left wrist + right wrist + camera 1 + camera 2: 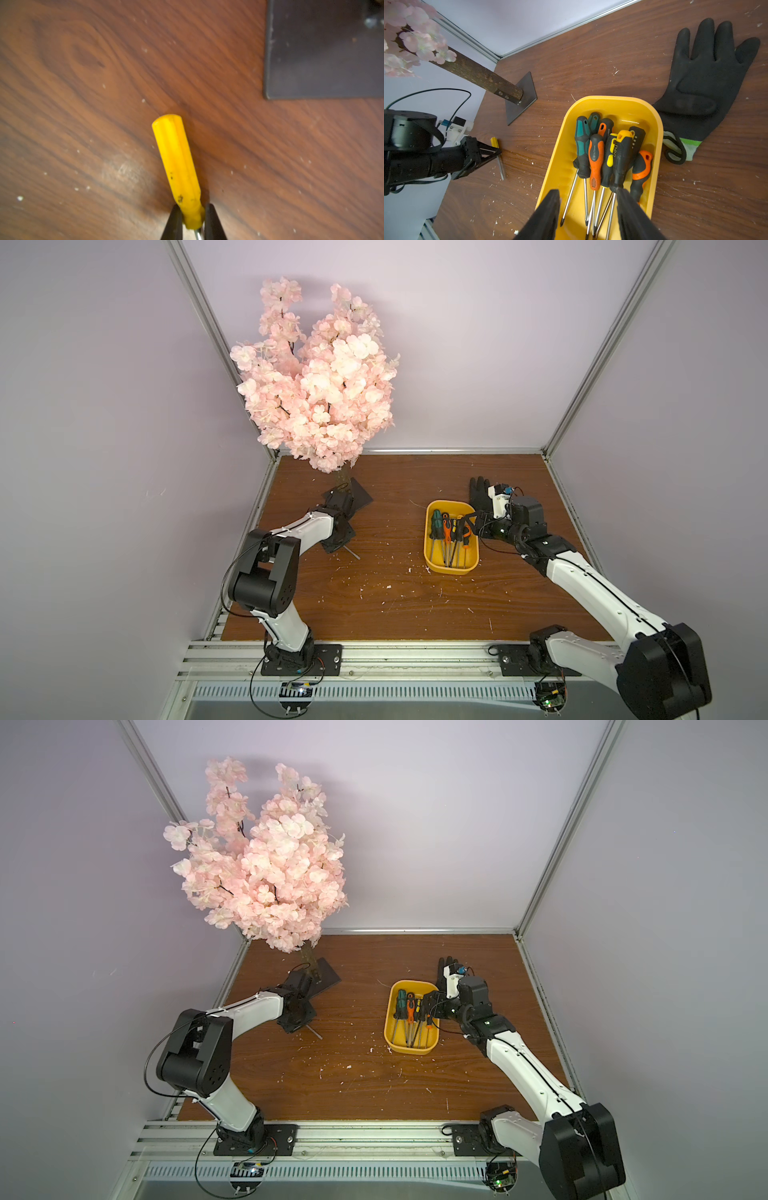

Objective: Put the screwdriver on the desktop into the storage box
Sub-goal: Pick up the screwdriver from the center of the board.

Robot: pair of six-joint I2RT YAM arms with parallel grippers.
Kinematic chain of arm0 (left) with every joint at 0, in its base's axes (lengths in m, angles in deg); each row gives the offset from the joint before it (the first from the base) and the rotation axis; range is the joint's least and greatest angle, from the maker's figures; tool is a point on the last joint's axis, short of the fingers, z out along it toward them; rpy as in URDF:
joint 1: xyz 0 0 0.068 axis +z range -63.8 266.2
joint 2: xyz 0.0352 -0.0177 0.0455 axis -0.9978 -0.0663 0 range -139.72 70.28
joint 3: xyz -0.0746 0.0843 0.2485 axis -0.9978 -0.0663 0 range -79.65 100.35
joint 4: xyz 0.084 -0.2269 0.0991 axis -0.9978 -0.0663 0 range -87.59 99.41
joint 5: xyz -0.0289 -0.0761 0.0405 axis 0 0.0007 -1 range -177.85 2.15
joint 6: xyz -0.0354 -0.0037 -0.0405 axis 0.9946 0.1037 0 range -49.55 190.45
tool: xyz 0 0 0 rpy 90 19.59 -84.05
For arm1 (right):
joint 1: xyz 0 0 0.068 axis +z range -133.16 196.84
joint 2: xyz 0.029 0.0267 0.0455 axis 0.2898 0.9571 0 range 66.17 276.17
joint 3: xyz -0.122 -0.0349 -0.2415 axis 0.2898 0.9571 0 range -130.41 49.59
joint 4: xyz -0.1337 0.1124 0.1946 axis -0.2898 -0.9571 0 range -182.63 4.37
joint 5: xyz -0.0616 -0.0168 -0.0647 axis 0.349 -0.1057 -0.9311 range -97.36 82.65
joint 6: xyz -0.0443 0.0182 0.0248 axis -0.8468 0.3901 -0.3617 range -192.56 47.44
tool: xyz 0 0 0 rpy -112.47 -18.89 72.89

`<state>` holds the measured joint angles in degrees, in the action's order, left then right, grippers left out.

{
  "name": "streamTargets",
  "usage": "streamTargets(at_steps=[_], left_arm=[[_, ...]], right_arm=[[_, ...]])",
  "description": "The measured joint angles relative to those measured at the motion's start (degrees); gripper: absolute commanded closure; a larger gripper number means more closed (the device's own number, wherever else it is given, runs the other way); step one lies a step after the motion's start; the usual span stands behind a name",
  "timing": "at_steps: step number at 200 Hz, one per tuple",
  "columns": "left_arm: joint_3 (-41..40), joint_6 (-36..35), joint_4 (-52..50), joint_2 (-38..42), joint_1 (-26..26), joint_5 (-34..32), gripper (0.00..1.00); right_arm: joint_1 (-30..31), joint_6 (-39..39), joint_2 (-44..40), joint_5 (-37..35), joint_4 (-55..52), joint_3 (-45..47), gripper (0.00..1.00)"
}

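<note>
Pale purple walls (457, 344) and silver rails (415, 451) close in the brown worktop (374, 593) on three sides. Its middle is wide open. A big pink flower tree (320, 377) stands in the far left corner on a dark plate (521, 97). The yellow storage box (560, 145) sits toward the right side, holding many screwdrivers (596, 158), with a black glove (704, 83) right against it. The right gripper (587, 189) hangs over the box, jaws apart, holding nothing. Near the left edge, just beside the plate, the yellow screwdriver (176, 158) lies flat on the worktop. The left gripper (193, 205) pinches the thin end of its handle in its jaws.
</note>
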<state>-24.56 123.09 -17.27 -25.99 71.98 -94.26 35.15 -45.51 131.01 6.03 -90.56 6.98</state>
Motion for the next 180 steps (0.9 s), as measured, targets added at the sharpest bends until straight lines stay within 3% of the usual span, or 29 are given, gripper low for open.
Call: streamTargets(at_steps=[36, 97, 149, 180], left_arm=[[-0.1, -2.1, 2.4, 3.1, -5.2, 3.7, 1.0], [1.5, -8.7, 11.0, 3.3, -14.8, 15.9, 1.0], [2.2, -12.6, 21.6, 6.1, -16.4, 26.7, 1.0], [2.4, -14.8, 25.1, 7.1, -17.7, 30.0, 1.0]], right_arm=[[0.0, 0.9, 0.0, 2.5, 2.7, 0.4, 0.48], [0.4, 4.3, 1.6, 11.6, 10.4, 1.6, 0.47], [1.4, 7.1, 3.1, 15.8, 15.5, 1.7, 0.46], [1.6, 8.3, 4.2, 17.4, 17.1, 1.7, 0.46]])
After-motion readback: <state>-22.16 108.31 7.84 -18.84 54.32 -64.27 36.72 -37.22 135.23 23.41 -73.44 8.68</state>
